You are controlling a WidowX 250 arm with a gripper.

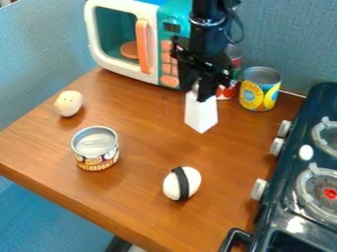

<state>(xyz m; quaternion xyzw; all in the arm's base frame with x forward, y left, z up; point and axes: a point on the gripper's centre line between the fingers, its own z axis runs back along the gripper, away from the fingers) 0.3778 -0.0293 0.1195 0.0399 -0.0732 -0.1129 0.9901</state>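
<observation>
Nearest us, at the lower right, we see the dark toy stove (280, 216), with round burners on top and pale knobs along the side that faces the wooden surface (138, 197). Near it lies a white egg-shaped thing with a black band (182, 183) around its middle. Farther left we find an open can (96, 148) with a mushroom label, and beyond that a pale, roundish lump (68, 103) with dark specks. Toward the back, our pincer (199, 94) is closed on the upper end of a white block (201, 114), one finger at either side, and the block hangs upright below it. Just behind to the right we see a yellow and blue can (259, 89), beside a partly hidden red and white can (227, 92). Behind the pincer to the left stands a toy microwave (118, 34) with an orange handle.
</observation>
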